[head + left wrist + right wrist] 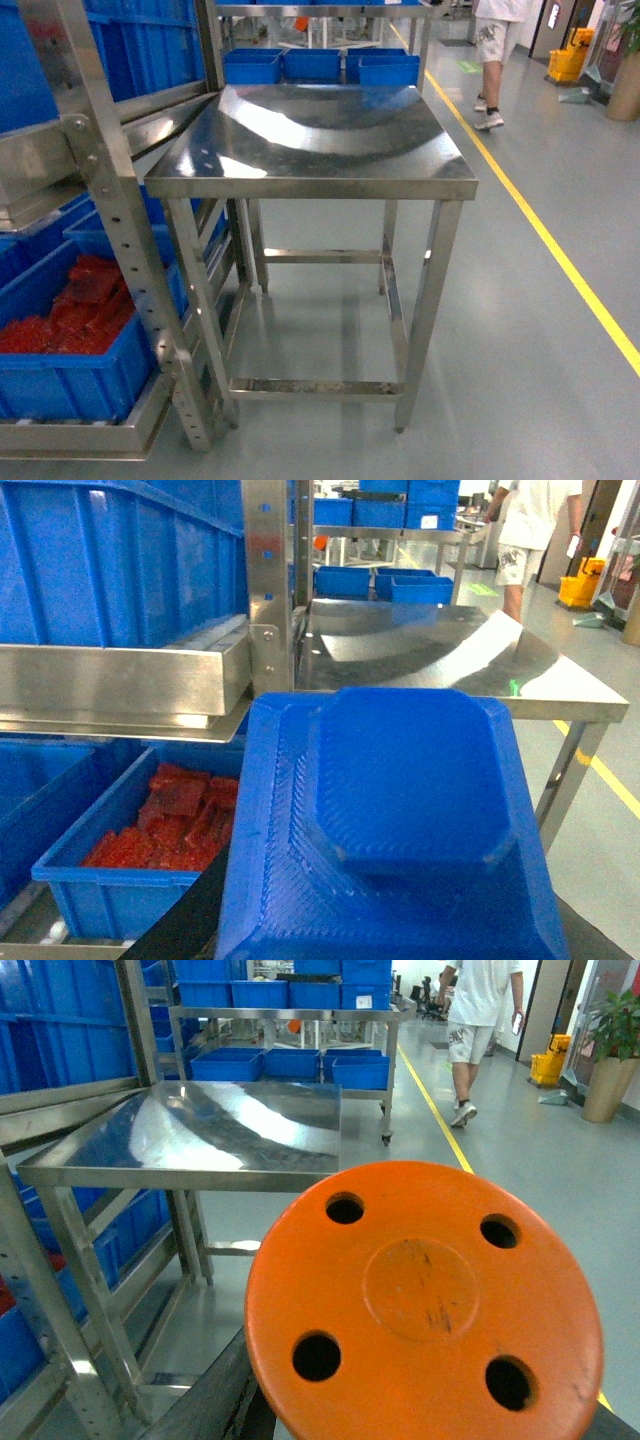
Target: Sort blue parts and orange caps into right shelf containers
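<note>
Blue part [410, 820] fills the left wrist frame's lower centre; orange cap [425, 1305] fills the right's. Both end effectors are partly open. Counter [310, 135] stands centre, red-sheet crate [70, 385] lower left, person [495, 50] upper right.

In the head view we see neither of our arms. At the left wrist, our left pincer is almost wholly hidden behind a blue part [400, 830] that fills the lower view; only a dark edge shows beneath it. At the right wrist, an orange cap [425, 1305] likewise covers most of our right pincer. Both pincers' jaws stand partly open.
</note>
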### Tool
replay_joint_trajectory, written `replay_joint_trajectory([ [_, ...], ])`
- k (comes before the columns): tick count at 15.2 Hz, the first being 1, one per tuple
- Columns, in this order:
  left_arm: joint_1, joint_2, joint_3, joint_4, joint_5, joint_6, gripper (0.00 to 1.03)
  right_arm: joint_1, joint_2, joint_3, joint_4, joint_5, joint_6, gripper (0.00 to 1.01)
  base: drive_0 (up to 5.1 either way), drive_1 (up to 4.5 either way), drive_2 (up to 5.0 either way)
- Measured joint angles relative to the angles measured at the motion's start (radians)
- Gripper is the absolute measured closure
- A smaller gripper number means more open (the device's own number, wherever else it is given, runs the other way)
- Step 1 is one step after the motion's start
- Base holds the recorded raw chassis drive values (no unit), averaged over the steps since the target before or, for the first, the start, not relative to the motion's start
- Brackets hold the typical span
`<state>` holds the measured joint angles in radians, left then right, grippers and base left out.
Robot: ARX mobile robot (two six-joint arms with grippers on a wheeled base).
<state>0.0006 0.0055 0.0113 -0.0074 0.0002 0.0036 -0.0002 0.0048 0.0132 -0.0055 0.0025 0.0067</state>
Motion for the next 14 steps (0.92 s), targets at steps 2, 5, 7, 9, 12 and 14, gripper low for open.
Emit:
replay_joint_trajectory([
  [2,0.0,0.0,0.0,0.0,0.0,0.0,0.61,0.0,0.0,0.0,-0.002,0.0,0.0,0.57,-5.0,2.44,2.4],
  [5,0.0,0.0,0.0,-0.001,0.0,0.0,0.61,0.0,0.0,0.0,-0.001,0.0,0.0,0.57,-5.0,2.4,2.4],
  [7,0.0,0.0,0.0,0.002,0.0,0.0,0.61,0.0,0.0,0.0,-0.001,0.0,0.0,0.57,-5.0,2.41,2.4],
  [9,0.0,0.0,0.0,0.001,0.0,0.0,0.61,0.0,0.0,0.0,0.001,0.0,0.0,0.57,-5.0,2.41,2.4],
  [12,0.0,0.0,0.0,0.0,-0.001,0.0,0.61,0.0,0.0,0.0,-0.002,0.0,0.0,0.57,-5.0,2.4,2.4],
  [14,0.0,0.0,0.0,0.0,0.0,0.0,0.61,0.0,0.0,0.0,-0.001,-0.001,0.0,0.57,-5.1,2.35,2.4],
])
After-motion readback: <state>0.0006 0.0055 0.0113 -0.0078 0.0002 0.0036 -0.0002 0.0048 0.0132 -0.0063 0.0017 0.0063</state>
